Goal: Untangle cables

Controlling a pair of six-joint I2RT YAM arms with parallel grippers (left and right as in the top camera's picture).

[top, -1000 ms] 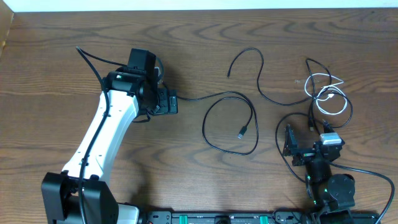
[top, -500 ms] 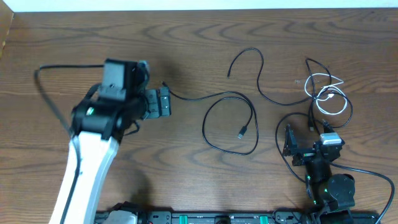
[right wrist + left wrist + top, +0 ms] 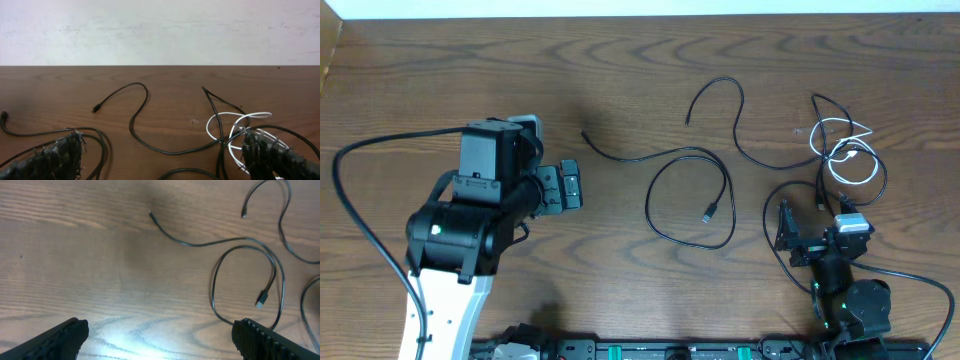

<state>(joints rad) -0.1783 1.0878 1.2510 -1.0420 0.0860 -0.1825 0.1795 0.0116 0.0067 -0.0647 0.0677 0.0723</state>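
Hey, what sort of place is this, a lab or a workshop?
Likely a robotics lab workbench: a wooden table with a plain white wall behind, the left arm and right arm at its near edge, loose cables spread out.

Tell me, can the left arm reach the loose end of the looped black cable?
Probably yes: the cable end lies on the table close ahead of the left arm, jaws open, nothing between.
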